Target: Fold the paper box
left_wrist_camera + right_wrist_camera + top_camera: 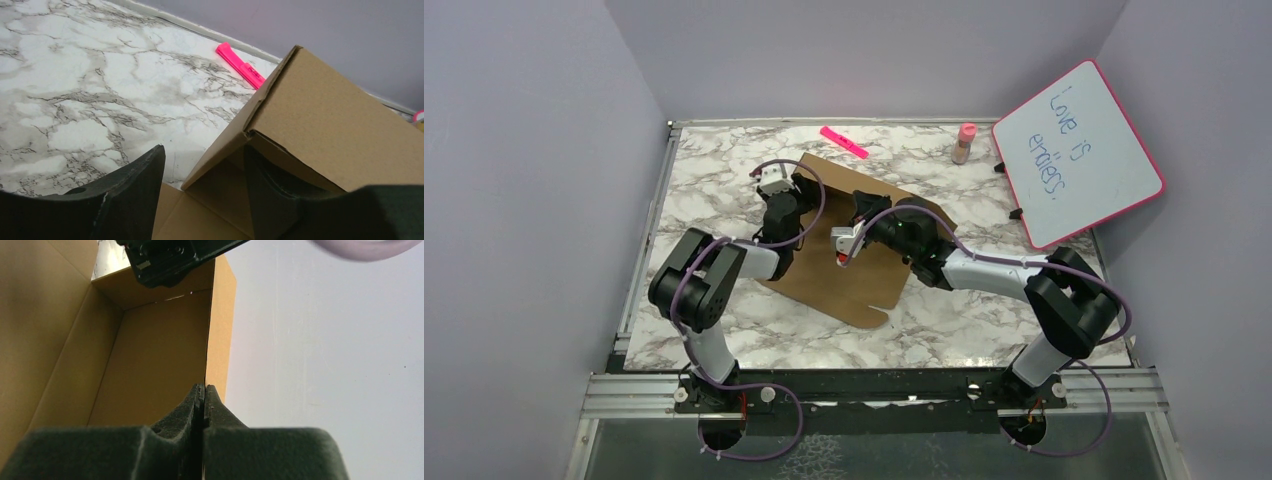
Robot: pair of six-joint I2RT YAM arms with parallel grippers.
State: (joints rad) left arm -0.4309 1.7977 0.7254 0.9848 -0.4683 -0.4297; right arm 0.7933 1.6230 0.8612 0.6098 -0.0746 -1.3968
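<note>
Paper box (849,285): brown, unprinted, part-folded. It lies skewed near the middle of the marble table (714,190). Its near part is flat and its far part is raised into walls.

Left gripper (202,150): at the box's far-left corner. Jaws are parted to a middling width and straddle a raised wall, with nothing clamped. My outer finger (132,200) stands off the wall over bare marble, with a gap showing. My inner finger (270,195) sits inside the box, under a folded-over flap. I cannot tell whether it touches the card.

Right gripper (204,392): at the box's far side, just right of my left gripper, inside the raised part. Jaws are pressed together with no gap. A crease in the wall runs straight down into the slit between the tips, and I cannot tell whether card is pinched there. In the wrist view, brown walls stand to the left and ahead, and black hardware of my left arm shows over the top wall.

Around the box:
- Pink highlighter (844,142): on the marble just beyond the box's far edge, not touching it.
- Small pink-capped bottle (965,143): upright, beyond the box to the far right, well apart.
- Pink-framed whiteboard (1079,155): right of the box, tilted, with blue handwriting.

In the way: from above, both my forearms and their purple cables lie across the box and hide much of its middle.
</note>
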